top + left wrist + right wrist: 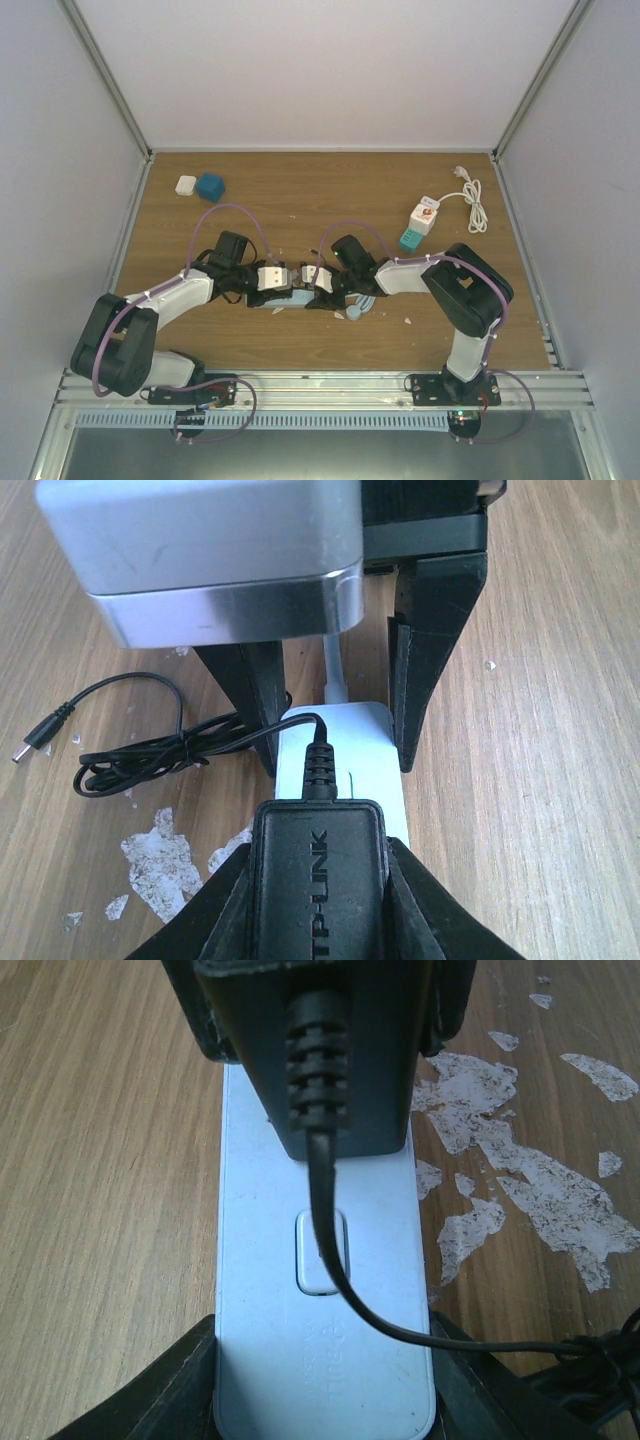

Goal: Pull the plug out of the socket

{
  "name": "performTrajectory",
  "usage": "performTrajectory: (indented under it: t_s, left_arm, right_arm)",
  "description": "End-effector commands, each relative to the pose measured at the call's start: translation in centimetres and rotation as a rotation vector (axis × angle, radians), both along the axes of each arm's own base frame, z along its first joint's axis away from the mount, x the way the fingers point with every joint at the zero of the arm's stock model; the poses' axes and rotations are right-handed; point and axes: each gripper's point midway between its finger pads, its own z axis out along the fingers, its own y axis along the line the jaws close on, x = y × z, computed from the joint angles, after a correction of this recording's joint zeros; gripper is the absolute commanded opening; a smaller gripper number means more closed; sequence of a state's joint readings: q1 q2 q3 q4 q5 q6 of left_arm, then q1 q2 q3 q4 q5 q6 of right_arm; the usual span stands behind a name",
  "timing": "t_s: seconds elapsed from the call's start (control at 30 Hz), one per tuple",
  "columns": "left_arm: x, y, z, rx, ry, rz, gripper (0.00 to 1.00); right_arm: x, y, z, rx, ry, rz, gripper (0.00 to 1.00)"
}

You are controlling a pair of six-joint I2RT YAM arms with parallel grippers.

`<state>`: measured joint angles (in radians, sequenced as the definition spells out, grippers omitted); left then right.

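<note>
A black TP-LINK plug adapter (318, 880) sits on a pale blue-white socket strip (345, 750) at the table's middle (297, 296). My left gripper (318, 852) is shut on the adapter's two sides. My right gripper (322, 1370) is shut on the near end of the strip (320, 1290), one finger on each long edge. In the right wrist view the adapter (320, 1050) stands on the strip's far end, its black cord curving off to the right. The pins are hidden. The two grippers (280, 283) (318, 283) face each other, nearly touching.
The adapter's black cord lies coiled on the wood (140, 750), ending in a barrel jack (35, 742). A second white strip with a teal plug (420, 222) and a white cable (470, 195) lies at the back right. A blue cube (210, 186) and a small white block (186, 185) lie at the back left.
</note>
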<state>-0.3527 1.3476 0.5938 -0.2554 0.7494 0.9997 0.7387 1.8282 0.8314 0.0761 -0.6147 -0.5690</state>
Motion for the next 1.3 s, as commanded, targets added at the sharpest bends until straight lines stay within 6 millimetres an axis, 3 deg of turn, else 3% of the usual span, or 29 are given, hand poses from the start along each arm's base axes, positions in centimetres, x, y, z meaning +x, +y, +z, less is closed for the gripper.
performTrajectory:
  t_s: [0.0, 0.17, 0.37, 0.43, 0.63, 0.77, 1.0, 1.27]
  left_arm:
    - [-0.2, -2.2, 3.8, -0.171, 0.058, -0.058, 0.25]
    - [0.5, -2.4, 4.7, -0.217, 0.179, -0.041, 0.25]
    - [0.8, -2.1, 3.9, -0.206, 0.233, -0.041, 0.24]
    - [0.4, -2.0, 3.5, -0.204, 0.213, -0.052, 0.25]
    - [-0.4, -2.1, 1.8, -0.19, 0.206, -0.05, 0.25]
    - [-0.6, -2.4, 1.1, -0.172, 0.197, -0.052, 0.25]
    - [-0.8, -3.0, 0.6, -0.139, 0.176, -0.064, 0.25]
    - [-0.9, -3.1, 0.2, -0.124, 0.171, -0.062, 0.25]
  right_arm:
    - [1.0, -1.2, -2.1, -0.087, 0.011, -0.074, 0.01]
    - [1.0, -1.2, -2.0, -0.085, 0.006, -0.074, 0.01]
    - [0.9, -1.2, -1.9, -0.084, 0.012, -0.068, 0.01]
    - [0.7, -1.1, -1.8, -0.08, 0.012, -0.06, 0.1]
    - [0.5, -0.5, -0.4, -0.023, 0.019, -0.048, 0.56]
    - [0.5, 0.0, 0.5, 0.019, 0.008, -0.04, 0.68]
    - [0.5, 1.1, 1.7, 0.086, -0.023, -0.014, 0.71]
    - [-0.8, 2.9, 1.2, 0.105, -0.026, 0.042, 0.7]
